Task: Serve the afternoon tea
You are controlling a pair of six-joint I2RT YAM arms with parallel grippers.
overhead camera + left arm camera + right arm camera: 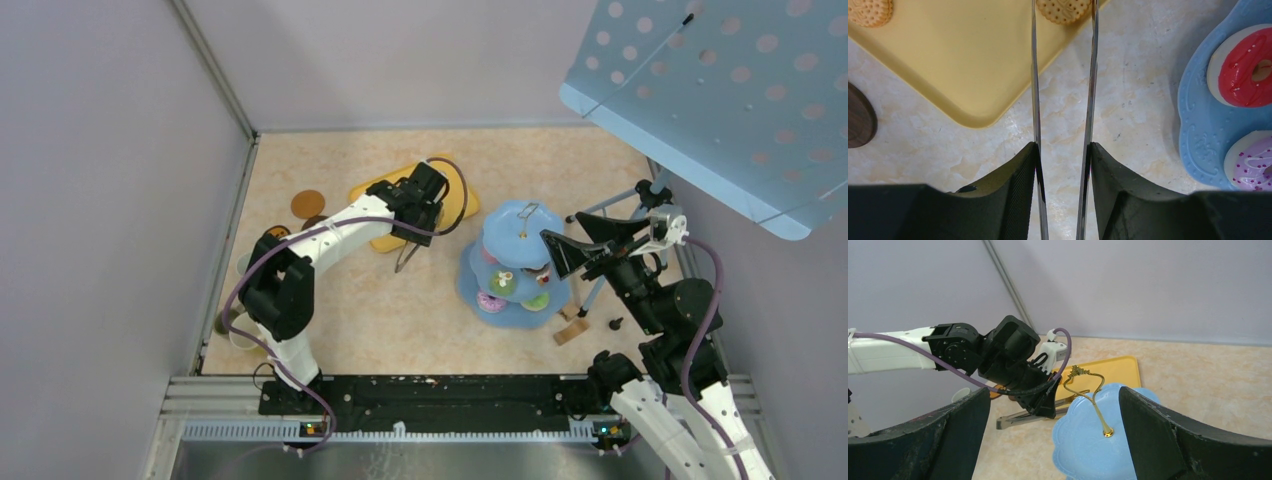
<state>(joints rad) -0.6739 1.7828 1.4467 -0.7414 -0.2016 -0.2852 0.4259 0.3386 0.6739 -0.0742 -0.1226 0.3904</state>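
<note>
The left claw (1063, 150) is about half closed, and its two pads press from outside on the two blades of the metal tongs (1034, 75), so it holds the tongs and nothing else. The blades run straight forward from the claw, nearly parallel, and this long axis points at a round orange biscuit (1064, 10) that lies on the near edge of the yellow tray (963, 65). The biscuit sits between the two blades, with one blade just beside each side of it. The tips are cut off at the top of the wrist view, so I cannot tell if the biscuit is already pinched or only framed. A second biscuit (868, 11) lies further to the left on the same tray. The pale-blue three-tier stand (1193, 125) is to the right of the claw, well apart from the biscuit, with bare counter (1128, 100) between tray and stand. Its lowest tier already carries a red donut (1238, 82) and a purple donut (1248, 167). The right claw (1053, 392) is wide open and holds nothing; it hangs in the air just to the right of the stand, clear of the gold handle (1096, 407). In my judgement the left arm is the nearer one to the biscuit, and the coming move depends on squeezing the tongs across it, then carrying it sideways to the right onto the stand.
</note>
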